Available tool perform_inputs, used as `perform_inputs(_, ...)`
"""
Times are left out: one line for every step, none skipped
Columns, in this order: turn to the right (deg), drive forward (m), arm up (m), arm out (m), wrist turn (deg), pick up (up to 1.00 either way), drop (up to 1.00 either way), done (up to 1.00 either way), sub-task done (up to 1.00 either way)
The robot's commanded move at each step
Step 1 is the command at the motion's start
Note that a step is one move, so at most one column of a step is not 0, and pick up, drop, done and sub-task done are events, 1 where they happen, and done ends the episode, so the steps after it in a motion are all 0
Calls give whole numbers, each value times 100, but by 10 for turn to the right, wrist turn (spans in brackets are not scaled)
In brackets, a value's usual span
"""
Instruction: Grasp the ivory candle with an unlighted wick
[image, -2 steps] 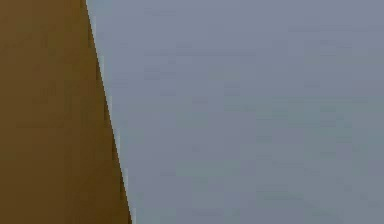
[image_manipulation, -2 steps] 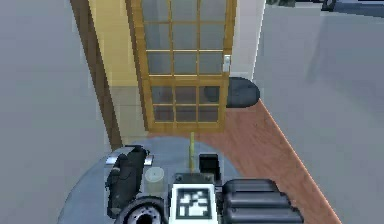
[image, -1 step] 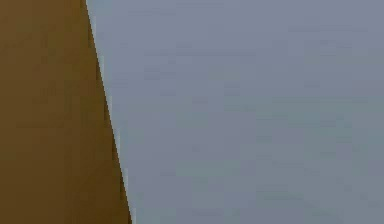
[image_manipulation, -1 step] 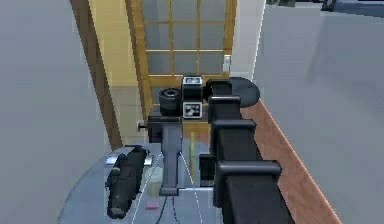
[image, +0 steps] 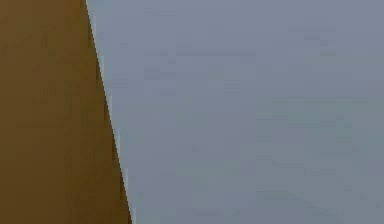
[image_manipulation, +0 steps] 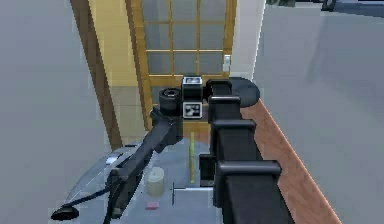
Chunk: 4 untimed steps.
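A short ivory candle (image_manipulation: 156, 182) stands upright on a grey round tabletop (image_manipulation: 88, 178) at the arm side view's lower left. The dark arm bar (image_manipulation: 240, 170) rises from the bottom edge, with two marked white squares (image_manipulation: 191, 100) at its far end. Left of them sits the gripper's dark body, and its fingers slant down and left over the tabletop. The gripper (image_manipulation: 118, 188) ends far to the left of the candle. I cannot tell whether it holds anything or touches the candle.
A small pink thing (image_manipulation: 152, 205) lies on the table in front of the candle. Behind stands a wood-framed glass door (image_manipulation: 180, 40) in a yellow wall. Brown wooden floor (image_manipulation: 290, 150) runs along a grey wall (image_manipulation: 325, 80). A brown panel (image: 50, 110) meets a grey wall (image: 250, 110) close ahead.
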Motion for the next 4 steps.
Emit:
perform_inputs(0,0,0,0,450,0,0,0,0)
perform_inputs(0,0,0,0,450,0,0,0,0)
perform_inputs(0,0,0,0,150,0,0,0,0)
perform_inputs(0,0,-28,0,0,0,0,0,0)
